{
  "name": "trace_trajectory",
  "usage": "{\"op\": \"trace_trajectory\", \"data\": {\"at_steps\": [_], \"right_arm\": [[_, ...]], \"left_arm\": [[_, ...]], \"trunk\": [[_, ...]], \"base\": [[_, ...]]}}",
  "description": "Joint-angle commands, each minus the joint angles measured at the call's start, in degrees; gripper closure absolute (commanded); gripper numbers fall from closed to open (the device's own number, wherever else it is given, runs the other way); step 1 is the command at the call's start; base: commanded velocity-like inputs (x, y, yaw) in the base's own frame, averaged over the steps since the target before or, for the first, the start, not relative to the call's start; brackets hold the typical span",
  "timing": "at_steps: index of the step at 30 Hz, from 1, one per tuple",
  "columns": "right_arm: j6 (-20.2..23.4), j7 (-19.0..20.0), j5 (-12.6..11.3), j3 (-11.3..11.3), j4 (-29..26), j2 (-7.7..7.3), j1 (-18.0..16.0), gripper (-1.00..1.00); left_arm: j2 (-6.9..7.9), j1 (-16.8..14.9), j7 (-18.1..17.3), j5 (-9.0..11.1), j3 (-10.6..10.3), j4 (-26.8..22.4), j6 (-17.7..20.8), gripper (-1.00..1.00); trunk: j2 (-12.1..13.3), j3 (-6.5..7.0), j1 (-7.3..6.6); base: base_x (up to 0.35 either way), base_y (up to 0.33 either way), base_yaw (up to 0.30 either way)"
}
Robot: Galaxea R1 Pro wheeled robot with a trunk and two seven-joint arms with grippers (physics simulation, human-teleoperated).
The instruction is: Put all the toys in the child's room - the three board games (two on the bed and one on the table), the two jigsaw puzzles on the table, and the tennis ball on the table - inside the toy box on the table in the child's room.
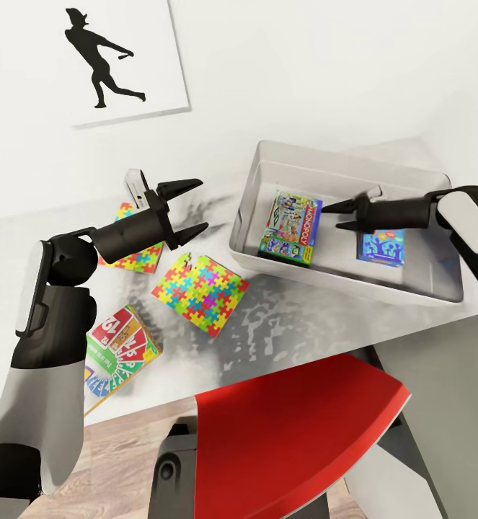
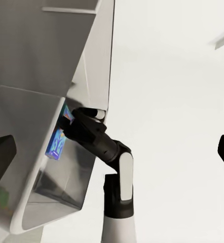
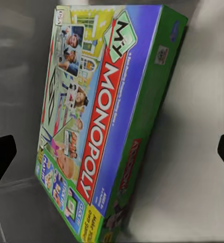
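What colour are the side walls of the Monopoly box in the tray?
Green. The Monopoly box shows its green side walls best in the right wrist view, lying inside the grey toy box.

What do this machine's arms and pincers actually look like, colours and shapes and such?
Each arm is built of rounded segments: light grey-white shells joined by glossy black joints. The left arm thickens toward the shoulder; the right arm has a white shell near its elbow. Each ends in a black cylindrical wrist. The left pincer and right pincer each have two tapering, pointed black fingers. No cables or markings are visible.
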Motion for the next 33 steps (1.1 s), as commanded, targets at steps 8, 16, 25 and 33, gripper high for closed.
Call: {"op": "trace_trajectory", "data": {"at_steps": [8, 16, 25, 33], "right_arm": [[0.00, -2.70, 0.35, -0.11, -2.45, -0.45, 0.21, -1.00], [0.00, -3.60, 0.22, -0.10, -4.77, -0.53, 0.35, -1.00], [0.00, -3.83, 0.09, -0.05, -7.70, -0.55, 0.63, -1.00], [0.00, -3.86, -0.05, -0.04, -8.63, -0.55, 0.71, -1.00]], "left_arm": [[0.02, -0.02, 0.58, 0.59, 0.01, -0.03, -0.07, -1.00], [0.03, 0.06, 0.55, 0.54, 0.05, -0.05, -0.02, -1.00], [0.03, 0.22, 0.13, 0.47, 0.06, -0.10, 0.00, -1.00], [0.03, 0.35, -0.03, 0.46, 0.06, -0.16, -0.01, -1.00]], "trunk": [[-0.09, -0.07, 0.04], [-0.09, -0.07, 0.04], [-0.09, -0.07, 0.04], [-0.09, -0.07, 0.04]], "base": [[0.000, 0.000, 0.000], [0.000, 0.000, 0.000], [0.000, 0.000, 0.000], [0.000, 0.000, 0.000]]}}
